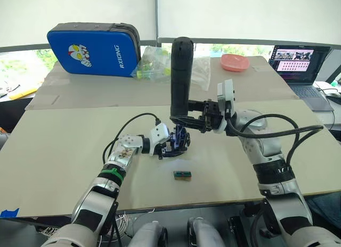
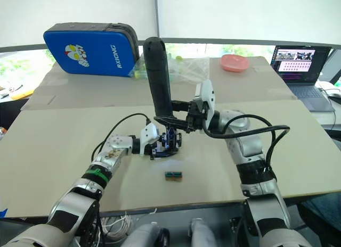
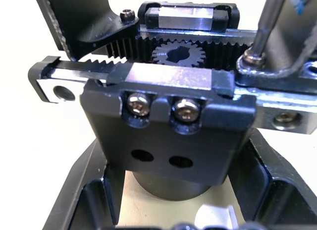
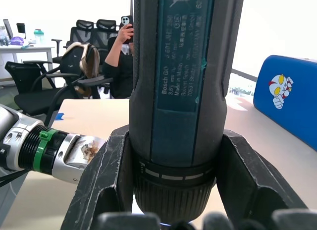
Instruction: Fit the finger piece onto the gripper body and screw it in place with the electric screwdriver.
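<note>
Left eye view: screwdriving over tabletop (image 1: 64,146)

Right hand (image 1: 187,121) clamping upright electric screwdriver (image 1: 181,79) above gripper body (image 1: 178,142), pinched in left hand (image 1: 169,145).

one electric screwdriver (image 1: 181,76), one gripper body (image 1: 178,140), one laptop (image 1: 298,66)

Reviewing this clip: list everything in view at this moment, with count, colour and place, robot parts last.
electric screwdriver: 1, dark blue-black, upright above the gripper body, in the right gripper
gripper body: 1, black, table centre, in the left gripper
small block: 1, green and black, on the table nearer the robot than the gripper body
case: 1, blue, far left of the table
plastic bags: clear, beside the case
bowl: 1, pink, far right of the table
laptop: 1, open, off the table's right corner
person: 1, seated behind, holding a phone
left gripper: shut on the gripper body
right gripper: shut on the screwdriver
</note>
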Controlling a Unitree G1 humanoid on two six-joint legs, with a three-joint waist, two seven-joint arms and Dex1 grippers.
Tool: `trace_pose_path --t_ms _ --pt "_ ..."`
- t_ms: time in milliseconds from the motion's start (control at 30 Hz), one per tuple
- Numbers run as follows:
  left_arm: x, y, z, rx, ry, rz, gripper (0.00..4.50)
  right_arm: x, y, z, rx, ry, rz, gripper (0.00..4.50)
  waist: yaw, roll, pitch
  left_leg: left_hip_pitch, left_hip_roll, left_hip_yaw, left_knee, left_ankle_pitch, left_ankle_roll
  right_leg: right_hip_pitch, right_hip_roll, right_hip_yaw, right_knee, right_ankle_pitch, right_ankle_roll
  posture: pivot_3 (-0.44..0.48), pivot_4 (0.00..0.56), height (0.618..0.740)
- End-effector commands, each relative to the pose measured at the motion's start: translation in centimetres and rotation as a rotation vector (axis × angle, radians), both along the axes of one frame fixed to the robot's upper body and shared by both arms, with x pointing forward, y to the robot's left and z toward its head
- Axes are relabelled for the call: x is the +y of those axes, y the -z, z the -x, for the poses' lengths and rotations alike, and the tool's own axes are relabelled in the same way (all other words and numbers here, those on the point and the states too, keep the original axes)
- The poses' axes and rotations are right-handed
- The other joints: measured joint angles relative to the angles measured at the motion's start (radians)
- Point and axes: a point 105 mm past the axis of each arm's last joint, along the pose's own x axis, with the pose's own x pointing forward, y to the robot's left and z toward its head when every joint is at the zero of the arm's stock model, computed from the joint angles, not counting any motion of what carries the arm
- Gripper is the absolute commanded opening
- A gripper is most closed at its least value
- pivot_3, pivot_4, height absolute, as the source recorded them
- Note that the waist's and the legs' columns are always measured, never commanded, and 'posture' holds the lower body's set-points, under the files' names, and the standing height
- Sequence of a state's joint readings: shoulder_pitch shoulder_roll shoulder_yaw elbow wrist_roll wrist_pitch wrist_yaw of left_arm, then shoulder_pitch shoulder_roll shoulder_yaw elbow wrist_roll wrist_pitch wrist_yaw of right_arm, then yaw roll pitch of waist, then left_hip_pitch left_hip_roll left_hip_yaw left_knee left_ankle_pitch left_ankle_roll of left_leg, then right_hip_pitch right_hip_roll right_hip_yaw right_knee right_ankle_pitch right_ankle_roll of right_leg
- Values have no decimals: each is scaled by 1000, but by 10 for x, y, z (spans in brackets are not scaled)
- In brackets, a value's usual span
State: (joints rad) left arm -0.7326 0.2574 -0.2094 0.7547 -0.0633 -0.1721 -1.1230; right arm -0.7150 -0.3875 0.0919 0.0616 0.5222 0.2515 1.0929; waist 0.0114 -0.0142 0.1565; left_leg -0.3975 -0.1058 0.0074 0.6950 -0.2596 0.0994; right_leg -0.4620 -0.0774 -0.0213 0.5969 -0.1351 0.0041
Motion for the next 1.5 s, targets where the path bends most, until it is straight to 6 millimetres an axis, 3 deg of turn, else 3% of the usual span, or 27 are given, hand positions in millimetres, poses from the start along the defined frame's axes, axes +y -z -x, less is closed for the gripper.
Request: trace_pose_path --t_ms 33,233,433,467,567,700,867,967,1067,1233,1500 --pt "-4 -2 4 -32 34 -2 2339 -8 -59 15 -164 23 -140 1897 1 0 0 -4 0 0 0 1 -1 -4 0 0 0 0 0 0 150 740" --pt "-3 2 3 -27 32 -27 2339 -3 -103 44 -215 -114 -234 1897 1 1 1 -15 -1 0 0 1 -1 -15 0 0 0 1 0 0 150 740" --pt "4 3 -4 2 -20 -50 2339 -2 -105 65 -105 -254 -237 1897 2 1 1 -10 -1 -3 0 0 1 -8 -1 -3 -3 0 0 0 150 740" --pt "6 3 -3 10 -13 -50 3374 -3 -103 68 -93 -266 -234 1897 1 1 1 -11 -1 -2 1 -1 2 -8 -1 -3 -2 0 0 0 150 740" --pt "13 2 0 2 -5 -65 4500 -3 -97 74 -64 -297 -220 1897 0 1 1 -10 -1 -1 1 -4 8 -8 -1 -2 -1 1 0 0 150 740" --pt "40 -13 9 -24 17 -87 4500 -8 -77 86 3 -352 -152 1897 -6 1 1 -10 1 -1 0 1 0 -10 0 -2 0 1 0 0 150 740" --pt "56 -30 55 1 211 -131 4500 -12 -31 93 27 -297 -71 1897 -10 1 1 -11 1 -2 -2 1 0 -11 0 -2 -1 1 -1 0 150 740" --pt "46 -29 77 21 296 -132 4500 -13 -6 98 18 -261 -43 1897 2 2 1 -11 0 -1 -1 0 2 -9 0 0 -2 1 0 0 150 740" --pt "27 -23 85 4 328 -106 4500 -14 9 98 17 -203 -49 1897 11 2 1 -10 -2 -1 2 -1 2 -9 -1 1 -3 0 1 0 150 740" --pt "6 -6 78 -34 280 -92 4500 -16 23 95 13 -99 -77 1897 15 1 2 -5 -1 0 4 0 1 -2 0 2 -2 1 2 0 150 740" --pt "2 7 84 -44 290 -103 4500 -17 29 90 -15 2 -113 1897 4 1 2 -1 1 0 -1 2 -2 -1 2 2 -1 1 1 0 150 740"
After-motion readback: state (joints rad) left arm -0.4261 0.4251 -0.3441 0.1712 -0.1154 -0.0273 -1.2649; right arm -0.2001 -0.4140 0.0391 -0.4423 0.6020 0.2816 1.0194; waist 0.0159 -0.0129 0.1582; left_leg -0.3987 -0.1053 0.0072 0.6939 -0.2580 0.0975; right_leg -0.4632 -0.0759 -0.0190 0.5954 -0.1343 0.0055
